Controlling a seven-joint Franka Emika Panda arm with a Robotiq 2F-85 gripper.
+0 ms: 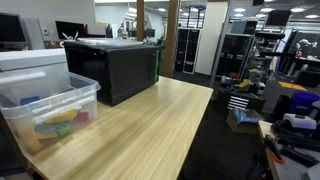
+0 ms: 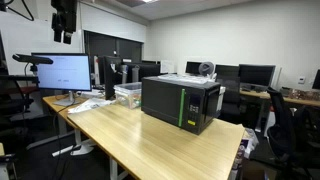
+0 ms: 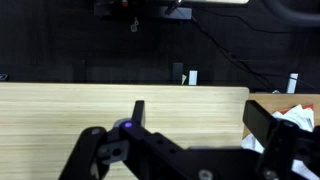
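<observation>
1. Gaping fully wide, the gripper (image 3: 198, 122) is noted with nothing held between its jaws.
2. The clear plastic bin (image 1: 60, 96) is found just beside the black box (image 1: 115, 70).
3. Coloured items (image 1: 58, 120) are seen inside the bin.

One wooden table (image 1: 150, 130), one black microwave (image 2: 182, 103), one clear plastic bin (image 1: 50, 112) (contents (image 1: 58, 120) uncountable), one lit monitor (image 2: 62, 72)

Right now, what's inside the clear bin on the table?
Through the clear bin wall: loose coloured pieces, yellow, blue, red and green. Their shapes are too blurred to name, and whatever lies beneath the pile is covered.
</observation>
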